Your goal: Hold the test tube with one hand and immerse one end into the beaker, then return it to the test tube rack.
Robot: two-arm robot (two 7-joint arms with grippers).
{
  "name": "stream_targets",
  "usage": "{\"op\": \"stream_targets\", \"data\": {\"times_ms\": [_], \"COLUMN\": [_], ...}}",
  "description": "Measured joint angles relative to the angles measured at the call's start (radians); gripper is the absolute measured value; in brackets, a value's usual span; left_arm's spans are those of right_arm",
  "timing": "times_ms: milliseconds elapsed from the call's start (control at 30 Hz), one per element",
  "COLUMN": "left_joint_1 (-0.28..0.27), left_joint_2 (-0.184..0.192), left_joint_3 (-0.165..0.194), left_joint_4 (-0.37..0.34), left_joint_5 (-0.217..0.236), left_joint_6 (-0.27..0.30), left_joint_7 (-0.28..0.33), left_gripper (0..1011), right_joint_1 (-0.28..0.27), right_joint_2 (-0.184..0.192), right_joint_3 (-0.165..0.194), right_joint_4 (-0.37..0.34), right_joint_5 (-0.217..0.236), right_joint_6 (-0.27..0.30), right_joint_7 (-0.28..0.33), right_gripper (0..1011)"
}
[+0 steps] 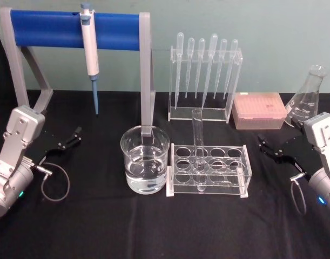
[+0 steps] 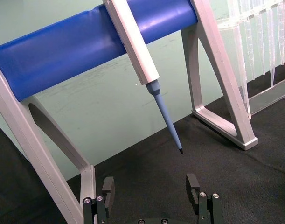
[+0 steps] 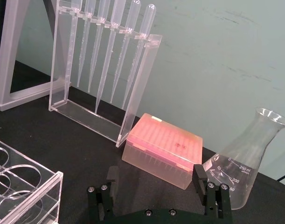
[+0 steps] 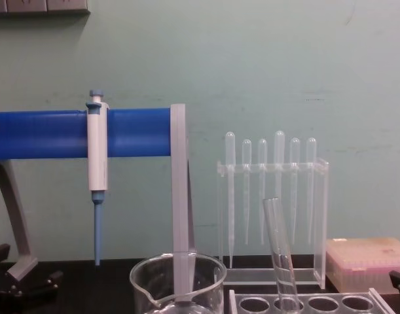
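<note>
Test tube (image 1: 198, 143): one; beaker (image 1: 145, 159): one

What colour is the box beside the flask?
The box is pink; right wrist view shows it best.

One test tube (image 1: 197, 135). One beaker (image 1: 145, 162). One test tube rack (image 1: 237, 181), clear, bearing that single tube. Six plastic pipettes (image 1: 213, 59), side by side in one clear pipette stand (image 1: 200, 114). One white-and-blue pipette (image 1: 92, 48), hung on one blue-barred stand (image 1: 46, 29) with two grey end frames (image 1: 147, 65). One pink tip box (image 1: 258, 110). One conical flask (image 1: 305, 100). Two grippers: one left gripper (image 1: 73, 137), one right gripper (image 1: 264, 145). By kind: three glass vessels, seven pipettes of both sorts together, three racks or stands, a single box.
</note>
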Motion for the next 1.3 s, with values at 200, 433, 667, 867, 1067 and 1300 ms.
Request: {"op": "stream_targets", "data": {"times_ms": [200,433,667,867,1067,1300], "left_joint_1": [0.000,0.000,0.000,0.000,0.000,0.000], "left_joint_2": [0.000,0.000,0.000,0.000,0.000,0.000], "left_joint_3": [0.000,0.000,0.000,0.000,0.000,0.000], "left_joint_4": [0.000,0.000,0.000,0.000,0.000,0.000], "left_joint_5": [0.000,0.000,0.000,0.000,0.000,0.000], "left_joint_6": [0.000,0.000,0.000,0.000,0.000,0.000], "left_joint_7": [0.000,0.000,0.000,0.000,0.000,0.000], "left_gripper": [1000,1000,1000,1000,1000,1000], "right_joint_1": [0.000,0.000,0.000,0.000,0.000,0.000], "right_joint_2": [0.000,0.000,0.000,0.000,0.000,0.000], "right_joint_3": [0.000,0.000,0.000,0.000,0.000,0.000], "right_joint_4": [0.000,0.000,0.000,0.000,0.000,0.000], "right_joint_5": [0.000,0.000,0.000,0.000,0.000,0.000], "right_joint_6": [0.000,0.000,0.000,0.000,0.000,0.000], "right_joint_7": [0.000,0.000,0.000,0.000,0.000,0.000], "right_gripper": [1002,1002,1002,1002,1002,1002]}}
